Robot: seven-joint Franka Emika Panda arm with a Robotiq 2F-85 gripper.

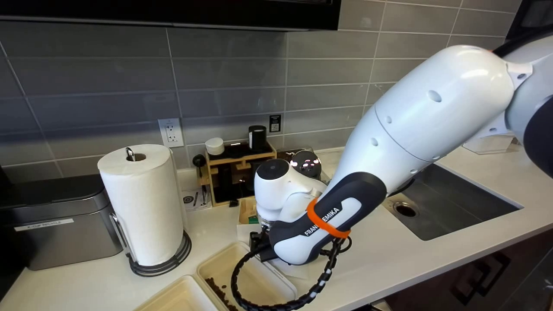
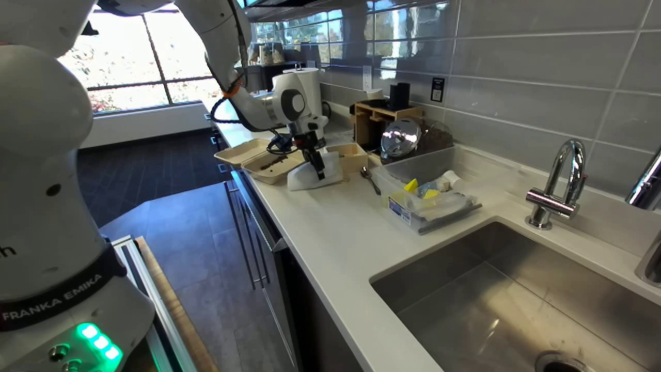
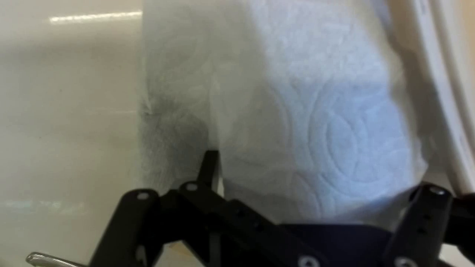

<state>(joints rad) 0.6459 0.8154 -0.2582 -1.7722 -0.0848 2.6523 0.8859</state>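
Note:
My gripper (image 2: 317, 168) is low over the counter at a folded white paper towel (image 2: 302, 178). In the wrist view the black jaws (image 3: 315, 168) stand wide apart. The towel (image 3: 334, 122) fills the space between and beyond them, with a raised fold beside the left finger. The right fingertip is partly hidden at the towel's edge. In an exterior view the forearm hides most of the gripper. A beige open takeout container (image 1: 250, 272) with brown bits (image 1: 218, 291) lies beside the towel; it also shows in an exterior view (image 2: 242, 155).
A small tan box (image 2: 351, 155) and a metal spoon (image 2: 370, 180) lie near the towel. A clear plastic bin (image 2: 400, 206) stands by the sink (image 2: 465, 289). A paper towel roll (image 1: 142, 207), a metal bin (image 1: 73, 233) and a wooden organizer (image 1: 242, 162) stand along the wall.

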